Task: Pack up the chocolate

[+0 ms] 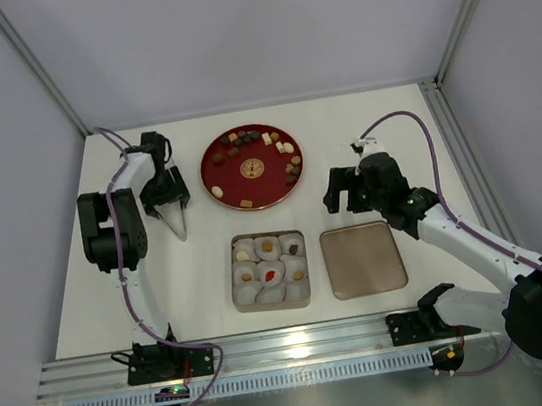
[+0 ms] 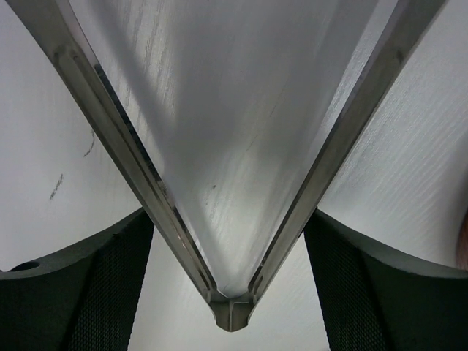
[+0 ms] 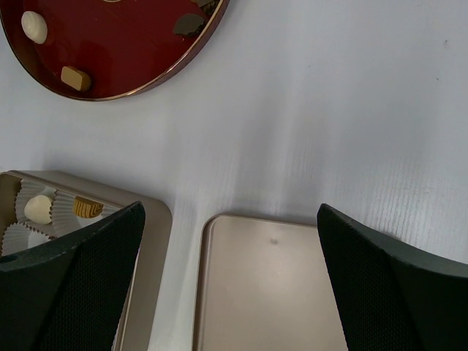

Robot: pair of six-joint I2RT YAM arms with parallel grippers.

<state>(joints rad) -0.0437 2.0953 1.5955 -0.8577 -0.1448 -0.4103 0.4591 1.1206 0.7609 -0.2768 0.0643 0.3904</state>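
Top external shows one red plate (image 1: 233,180) at the far middle of the surface (image 1: 393,135), with roughly seventeen pieces of chocolate (image 1: 247,203) around its edge. One open tin (image 1: 237,291) sits nearer, with about six pieces in its paper cups (image 1: 285,290), one of them red. Its single lid (image 1: 363,259) lies just beside it on the right. Left of the plate, the left end effector (image 1: 170,205) grips one pair of tongs (image 1: 179,226), spread wide. The right end effector (image 1: 343,189) stands wide, holding nothing, between plate and lid.

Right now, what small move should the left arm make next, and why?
Probably swing the tongs right, over the plate: they look spread and empty above bare table, and chocolates lie there unpacked.
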